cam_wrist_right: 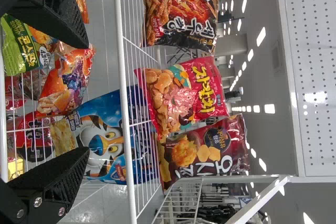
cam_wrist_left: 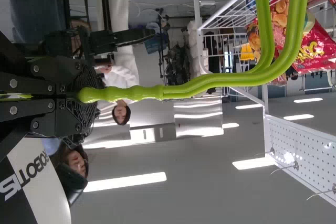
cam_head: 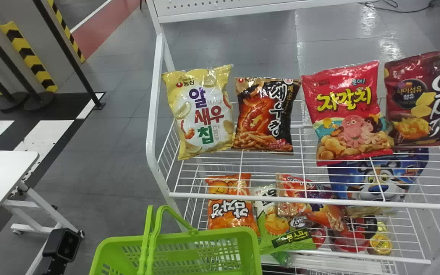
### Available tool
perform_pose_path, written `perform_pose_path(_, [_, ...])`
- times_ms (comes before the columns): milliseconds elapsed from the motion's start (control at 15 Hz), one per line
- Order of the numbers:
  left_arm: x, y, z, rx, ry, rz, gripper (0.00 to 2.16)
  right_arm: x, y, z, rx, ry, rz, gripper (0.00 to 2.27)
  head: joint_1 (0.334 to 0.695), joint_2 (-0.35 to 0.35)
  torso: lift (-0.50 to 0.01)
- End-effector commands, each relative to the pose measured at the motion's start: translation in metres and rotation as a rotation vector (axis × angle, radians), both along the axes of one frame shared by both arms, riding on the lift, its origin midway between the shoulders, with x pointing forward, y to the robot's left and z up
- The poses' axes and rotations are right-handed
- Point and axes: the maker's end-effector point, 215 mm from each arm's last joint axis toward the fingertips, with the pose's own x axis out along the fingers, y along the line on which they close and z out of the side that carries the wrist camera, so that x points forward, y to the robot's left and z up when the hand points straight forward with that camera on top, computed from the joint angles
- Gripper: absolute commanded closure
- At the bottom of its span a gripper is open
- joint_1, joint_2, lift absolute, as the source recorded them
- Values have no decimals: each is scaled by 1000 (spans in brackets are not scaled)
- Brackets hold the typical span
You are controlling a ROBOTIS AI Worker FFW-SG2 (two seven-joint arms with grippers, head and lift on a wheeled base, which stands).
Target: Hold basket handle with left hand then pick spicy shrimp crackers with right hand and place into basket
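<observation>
White wire rack (cam_head: 304,201) across the centre and right of the head view, with snack bags on both tiers. Green basket (cam_head: 224,233) low in the frame, left of centre, near the rack's lower tier. Handle (cam_wrist_left: 189,88) raised, to be kept steady so the opening faces up for the drop.

On the upper tier, red bag (cam_head: 350,114) right of centre and yellow bag (cam_head: 203,110) at upper left of centre: neighbours to leave undisturbed. Between them, just above the middle of the frame, the spicy shrimp crackers (cam_head: 267,114), a smaller dark bag, upright and close against the yellow one.

Left end effector (cam_wrist_left: 79,95) closed on the handle. Right end effector (cam_wrist_right: 84,98) open and empty, fingers wide apart, in front of the rack.

Step in hand, by the look of it: lining up for the pick. Best to aim squarely at the dark bag, keep clear of the front wires, then close gently; too hard a squeeze, likely crushed crackers. Once gripped, lift straight past both neighbours before swinging down over the basket, and open only above its inside, clear of the handle.
</observation>
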Motion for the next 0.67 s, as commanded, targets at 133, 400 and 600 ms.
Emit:
perform_pose_path(133, [0, 0, 2, -9, -1, -1, 2132, 1, 0, 0, 0, -1, -1, 117, 695, 237, -7])
perform_pose_path(400, [0, 0, 2, -9, -1, -1, 2132, 1, 1, 1, 1, -5, 1, 117, 695, 237, -7])
perform_pose_path(600, [0, 0, 1, -5, -1, -1, 2132, 1, 0, 0, 0, -2, 1, 117, 695, 237, -7])
